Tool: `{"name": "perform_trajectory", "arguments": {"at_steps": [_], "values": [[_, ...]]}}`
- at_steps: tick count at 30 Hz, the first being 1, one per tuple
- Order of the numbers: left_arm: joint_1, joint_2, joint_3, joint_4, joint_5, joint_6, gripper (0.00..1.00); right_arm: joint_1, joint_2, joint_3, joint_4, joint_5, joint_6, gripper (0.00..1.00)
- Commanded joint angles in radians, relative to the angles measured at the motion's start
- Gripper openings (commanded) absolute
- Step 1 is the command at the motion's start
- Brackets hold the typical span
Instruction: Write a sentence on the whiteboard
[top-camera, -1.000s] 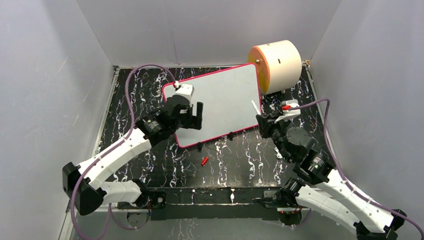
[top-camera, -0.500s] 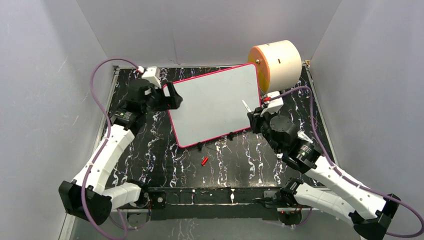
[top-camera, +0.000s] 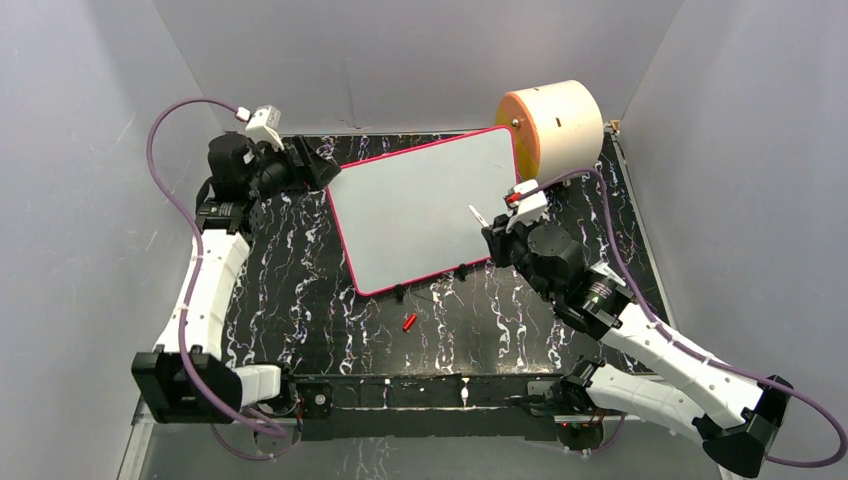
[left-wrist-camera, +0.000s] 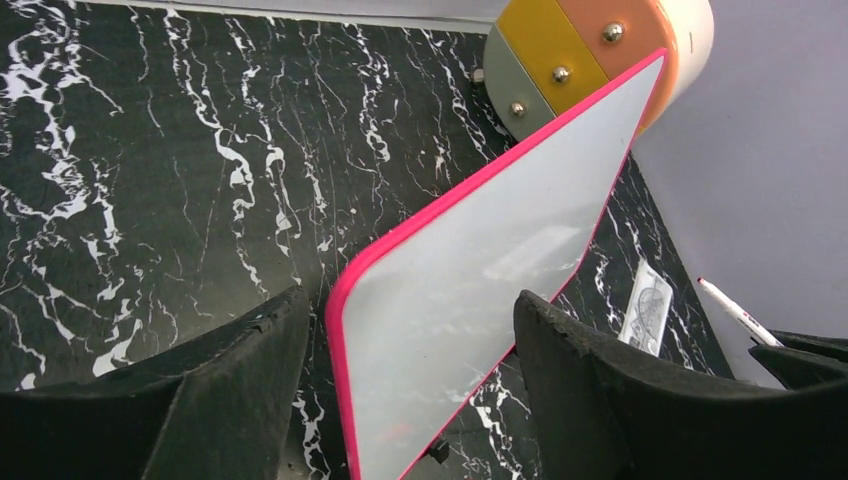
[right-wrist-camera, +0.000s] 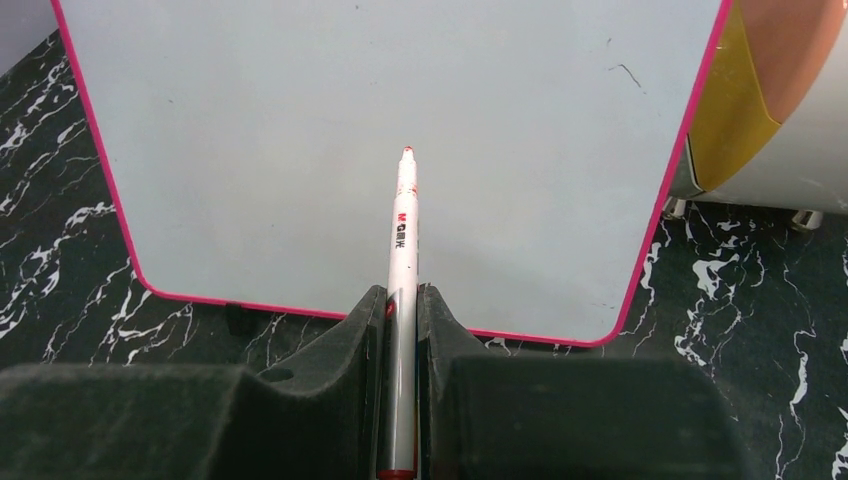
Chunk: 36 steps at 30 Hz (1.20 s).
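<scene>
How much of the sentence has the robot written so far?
None yet: the whiteboard shows no lettering. Done: the marker is uncapped, red tip bare, and clamped in the right gripper, pointing at the board. The left gripper is open at the board's corner. All the writing is left.

right claw (top-camera: 497, 232) holds marker (top-camera: 480, 216) over whiteboard (top-camera: 420, 210) | left claw (top-camera: 318, 165) beside its corner
</scene>
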Motion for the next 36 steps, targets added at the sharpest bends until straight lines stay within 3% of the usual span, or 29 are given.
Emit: {"name": "perform_trajectory", "arguments": {"at_steps": [1, 7, 13, 23, 36], "values": [[0.096, 0.073, 0.036, 0.098, 0.249, -0.008, 0.70, 0.002, 0.008, 0.055, 0.076, -0.044, -0.034, 0.00], [0.177, 0.177, 0.050, 0.235, 0.483, -0.063, 0.69, 0.002, 0.010, 0.051, 0.079, -0.072, -0.042, 0.00], [0.181, 0.276, 0.049, 0.420, 0.688, -0.178, 0.67, 0.002, 0.017, 0.051, 0.085, -0.074, -0.048, 0.00], [0.172, 0.376, 0.040, 0.548, 0.758, -0.269, 0.57, 0.003, 0.045, 0.056, 0.094, -0.093, -0.051, 0.00], [0.107, 0.403, 0.029, 0.516, 0.775, -0.223, 0.42, 0.002, 0.055, 0.054, 0.099, -0.110, -0.050, 0.00]]}}
